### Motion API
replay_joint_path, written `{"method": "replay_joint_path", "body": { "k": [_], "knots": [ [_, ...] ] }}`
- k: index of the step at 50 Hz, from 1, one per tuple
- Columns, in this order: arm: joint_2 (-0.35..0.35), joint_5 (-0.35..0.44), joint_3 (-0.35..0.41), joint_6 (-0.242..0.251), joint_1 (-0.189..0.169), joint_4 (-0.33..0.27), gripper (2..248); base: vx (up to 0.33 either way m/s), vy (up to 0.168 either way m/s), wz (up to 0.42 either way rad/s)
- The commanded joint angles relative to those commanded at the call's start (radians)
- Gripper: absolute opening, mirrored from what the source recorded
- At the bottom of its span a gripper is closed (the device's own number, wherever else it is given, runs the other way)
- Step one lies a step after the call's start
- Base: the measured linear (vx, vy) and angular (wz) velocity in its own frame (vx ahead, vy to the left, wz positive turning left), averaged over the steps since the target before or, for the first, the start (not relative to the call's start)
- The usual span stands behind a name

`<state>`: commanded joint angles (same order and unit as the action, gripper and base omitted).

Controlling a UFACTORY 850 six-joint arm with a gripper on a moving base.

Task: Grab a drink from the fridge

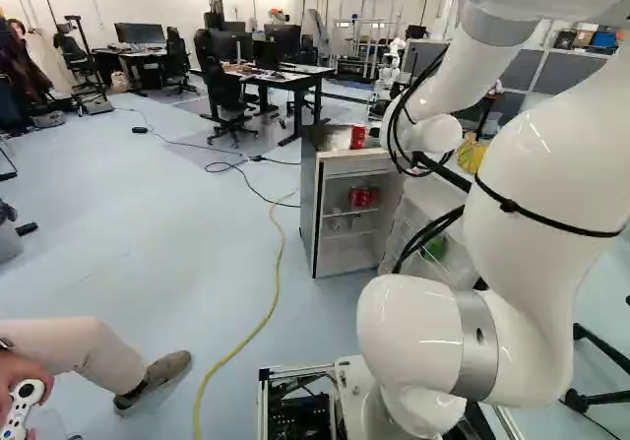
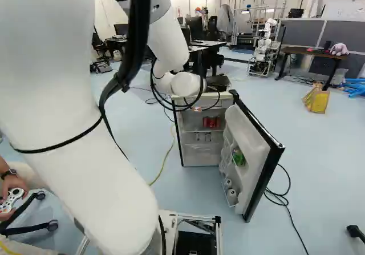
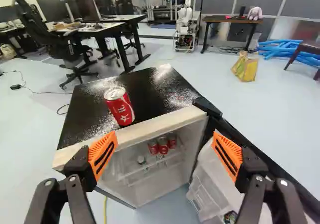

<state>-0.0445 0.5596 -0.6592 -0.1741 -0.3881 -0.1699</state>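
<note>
Red can [image 3: 118, 101] with a white star; black fridge top [image 3: 155, 86]; yellow bag [image 3: 245, 68]; pale blue floor [image 1: 187, 233].

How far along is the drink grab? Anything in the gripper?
Done: fridge door is open, with red cans showing inside.
In hand: nothing. Gripper is open and empty near the fridge's front top edge.
Left: reach in, close on a can, bring it out. One can stands on top of the fridge; can't tell from this who put it there.
</note>
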Motion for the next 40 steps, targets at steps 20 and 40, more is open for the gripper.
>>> {"method": "replay_joint_path", "body": {
  "k": [20,40],
  "knots": [
    [0.04,-0.109,-0.007,0.0,-0.067,0.002,247,0.0,0.0,0.0],
    [0.069,-0.221,-0.025,0.0,-0.134,0.004,247,0.0,0.0,0.0]
  ]
}}
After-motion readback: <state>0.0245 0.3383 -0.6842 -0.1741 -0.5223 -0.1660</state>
